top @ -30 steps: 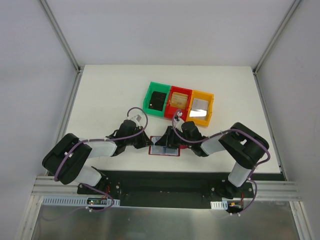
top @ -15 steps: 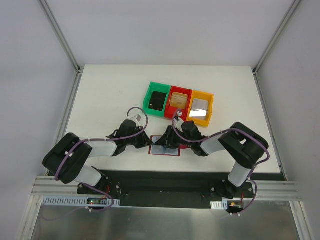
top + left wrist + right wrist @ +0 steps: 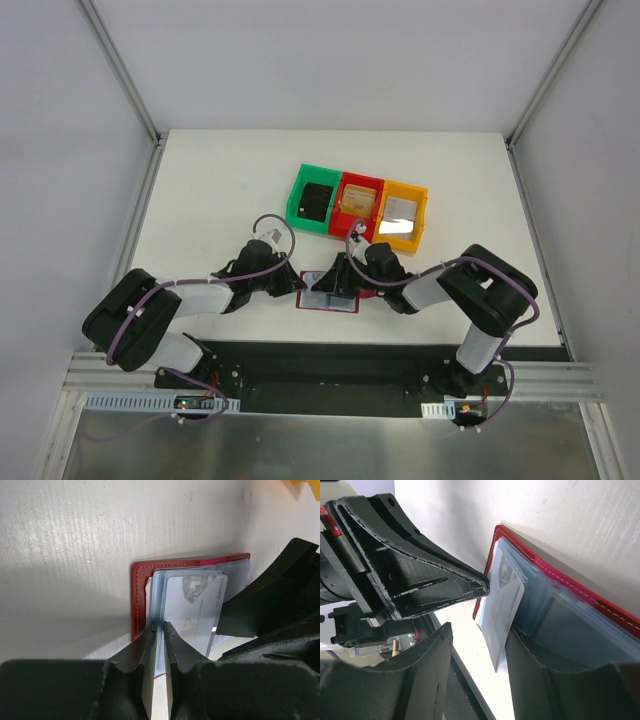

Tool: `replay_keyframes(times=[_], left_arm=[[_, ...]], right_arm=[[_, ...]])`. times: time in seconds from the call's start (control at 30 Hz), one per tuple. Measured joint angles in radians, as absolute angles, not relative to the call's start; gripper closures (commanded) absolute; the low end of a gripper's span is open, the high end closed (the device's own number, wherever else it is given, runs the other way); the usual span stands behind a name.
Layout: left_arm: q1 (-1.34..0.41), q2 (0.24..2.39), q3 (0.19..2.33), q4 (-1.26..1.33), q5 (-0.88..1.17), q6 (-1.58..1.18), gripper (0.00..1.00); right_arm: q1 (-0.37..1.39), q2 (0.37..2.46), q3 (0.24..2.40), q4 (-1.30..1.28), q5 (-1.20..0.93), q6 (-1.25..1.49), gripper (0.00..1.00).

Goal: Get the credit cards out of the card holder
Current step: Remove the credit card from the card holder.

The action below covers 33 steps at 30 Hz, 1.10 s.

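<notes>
Small red bifold card holder [image 3: 328,300] lay open near centre, between arms. Left gripper [image 3: 160,626] was pinching its blue-grey pocket edge. Silvery grey card [image 3: 503,614] poked out, long axis aimed into gap of spread right gripper [image 3: 479,636]. I'd pull with right.

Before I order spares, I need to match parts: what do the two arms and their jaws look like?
Both the left arm and the right arm alternate bulky black joint housings with smooth light grey links. A thin purple cable runs along each, looping free near the wrist. The jaws are matte black plastic, wedge-shaped and tapering to narrow tips, with fine layered ridges on their surfaces.
</notes>
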<state>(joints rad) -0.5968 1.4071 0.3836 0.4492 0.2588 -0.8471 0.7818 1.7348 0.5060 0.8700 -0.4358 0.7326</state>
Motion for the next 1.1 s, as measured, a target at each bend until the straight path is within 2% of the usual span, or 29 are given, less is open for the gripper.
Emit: replay_keyframes(times=[0.1, 0.33, 0.8, 1.1], left_arm=[[-0.597, 1.399, 0.384, 0.441, 0.254, -0.847, 0.87], [-0.597, 1.398, 0.384, 0.428, 0.247, -0.846, 1.00], [-0.597, 1.398, 0.383, 0.424, 0.231, -0.846, 1.00], [-0.597, 1.398, 0.382, 0.424, 0.227, -0.846, 1.00]], right_arm=[[0.781, 1.735, 0.501, 0.873, -0.436, 0.733, 0.53], [0.778, 1.731, 0.493, 0.878, -0.436, 0.733, 0.54], [0.767, 1.708, 0.474, 0.879, -0.443, 0.733, 0.57], [0.757, 1.693, 0.459, 0.879, -0.443, 0.732, 0.63]])
